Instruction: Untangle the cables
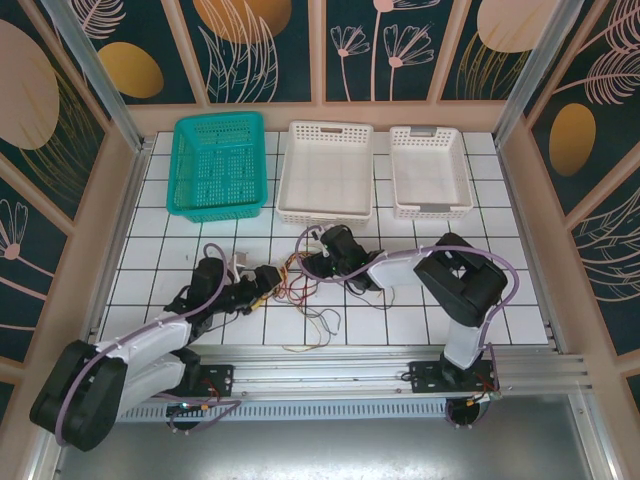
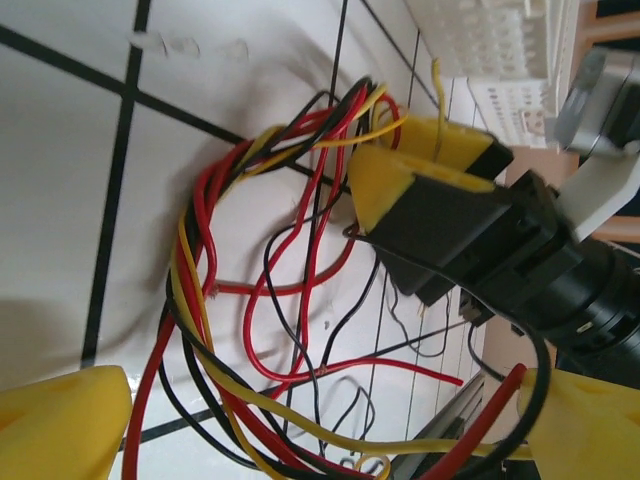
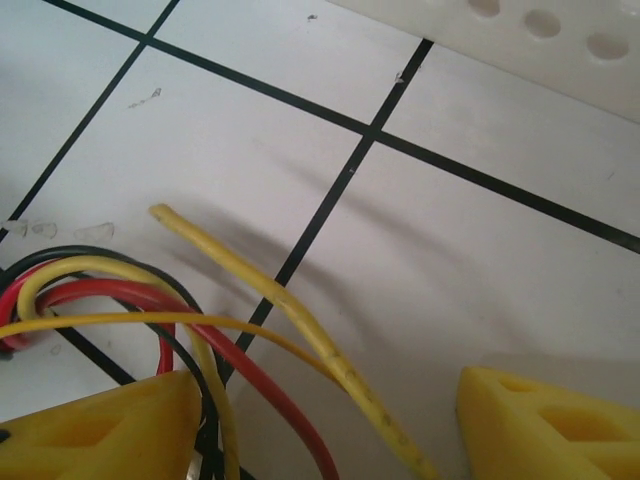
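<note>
1. White tiled bench (image 1: pixel 400 325), walled by patterned panels (image 1: pixel 390 45); baskets (image 1: pixel 327 170) line the far edge.
2. Cables (image 1: pixel 290 282): red, yellow and black tangle at centre-front, between both grippers.
3. Left gripper (image 1: pixel 264 277) spread wide, straddling the tangle.
4. Right gripper (image 1: pixel 310 263) spread; a yellow strand lies between its fingers.
5. Bare tiles at far right and far left.

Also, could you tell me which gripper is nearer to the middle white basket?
Right. The right gripper sits just in front of the middle white basket, at the cables; the left gripper is farther away, nearer the robot and further left.
</note>
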{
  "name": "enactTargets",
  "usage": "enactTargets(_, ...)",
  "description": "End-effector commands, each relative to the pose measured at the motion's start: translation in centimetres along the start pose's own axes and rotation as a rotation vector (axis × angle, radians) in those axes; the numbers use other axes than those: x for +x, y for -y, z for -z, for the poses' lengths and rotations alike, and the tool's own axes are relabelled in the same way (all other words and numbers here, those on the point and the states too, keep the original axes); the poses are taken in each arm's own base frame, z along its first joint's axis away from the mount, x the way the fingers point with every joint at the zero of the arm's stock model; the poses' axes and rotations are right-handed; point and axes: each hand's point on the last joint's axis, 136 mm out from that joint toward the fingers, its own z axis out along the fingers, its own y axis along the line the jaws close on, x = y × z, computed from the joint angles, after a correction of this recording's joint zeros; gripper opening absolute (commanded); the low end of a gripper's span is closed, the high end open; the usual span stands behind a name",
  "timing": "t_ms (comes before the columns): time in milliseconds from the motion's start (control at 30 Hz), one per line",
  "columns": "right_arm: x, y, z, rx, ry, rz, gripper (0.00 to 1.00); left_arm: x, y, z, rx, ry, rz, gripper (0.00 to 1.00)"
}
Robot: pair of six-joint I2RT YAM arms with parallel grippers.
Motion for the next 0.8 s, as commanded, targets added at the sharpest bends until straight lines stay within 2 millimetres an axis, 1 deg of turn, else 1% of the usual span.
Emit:
enactTargets(0,-0.7,-0.3,-0.5,0.005,0.022,-0.016,0.67,-0.7,2.1,-0.4,0.063,0.02,-0.02,0.98)
enactTargets(67,-0.7,-0.3,-0.6,0.007,0.023,-0.017,0.64,-0.6,2.3,-0.6,0.066,0.014,-0.019,0.99)
enactTargets(167,-0.9,-0.4,-0.6,0.002,0.029,-0.017,0.56,-0.5,2.4,-1.1,0.066,0.006,-0.019,0.98)
enactTargets(233,-1.0,-0.4,-0.6,0.002,0.032,-0.02,0.49,-0.4,2.7,-1.6,0.071,-0.004,-0.02,0.99)
enactTargets(267,-0.9,-0.4,-0.6,0.003,0.032,-0.02,0.47,-0.3,2.8,-1.8,0.073,-0.008,-0.021,0.98)
enactTargets(400,-0.7,-0.2,-0.8,0.009,0.027,-0.022,0.34,-0.1,3.3,-2.6,0.077,-0.021,-0.027,0.97)
enactTargets(433,-0.8,-0.1,-0.8,0.015,0.029,-0.023,0.33,-0.2,3.3,-2.8,0.075,-0.02,-0.026,0.97)
enactTargets(467,-0.7,0.2,-0.8,0.023,0.028,-0.023,0.3,-0.2,3.4,-2.9,0.075,-0.021,-0.028,0.97)
enactTargets(533,-0.7,0.6,-0.7,0.038,0.029,-0.022,0.2,-0.2,3.6,-2.9,0.079,-0.023,-0.036,0.96)
enactTargets(667,-0.8,2.0,-0.1,0.074,0.035,-0.035,0.08,-0.4,3.7,-3.0,0.071,-0.021,-0.056,0.96)
enactTargets(767,-1.4,3.1,0.9,0.099,0.054,-0.048,0.0,-0.4,3.6,-3.0,0.061,-0.021,-0.068,0.97)
